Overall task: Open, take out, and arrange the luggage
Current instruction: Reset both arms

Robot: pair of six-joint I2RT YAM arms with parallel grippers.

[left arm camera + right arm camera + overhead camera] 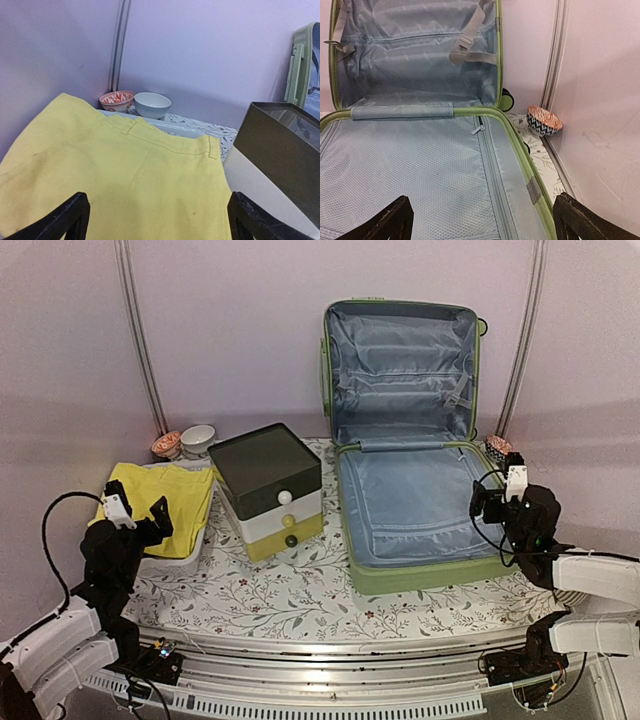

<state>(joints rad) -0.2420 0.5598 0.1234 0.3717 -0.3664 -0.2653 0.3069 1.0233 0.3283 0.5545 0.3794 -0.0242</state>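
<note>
Top external, luggage (410, 505) open, long axis front-to-back, lid (400, 360) upright behind, left claw (138, 508), right claw (497, 488) apparently apart.

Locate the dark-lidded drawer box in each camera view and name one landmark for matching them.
Top external: the drawer box sits left of centre, between the yellow garment and the luggage.
Left wrist: the drawer box fills the lower right, dark lid above white side.
Right wrist: not in it.
Shared landmark: the open green luggage, a sliver at the left wrist's right edge, filling most of the right wrist view.
</note>
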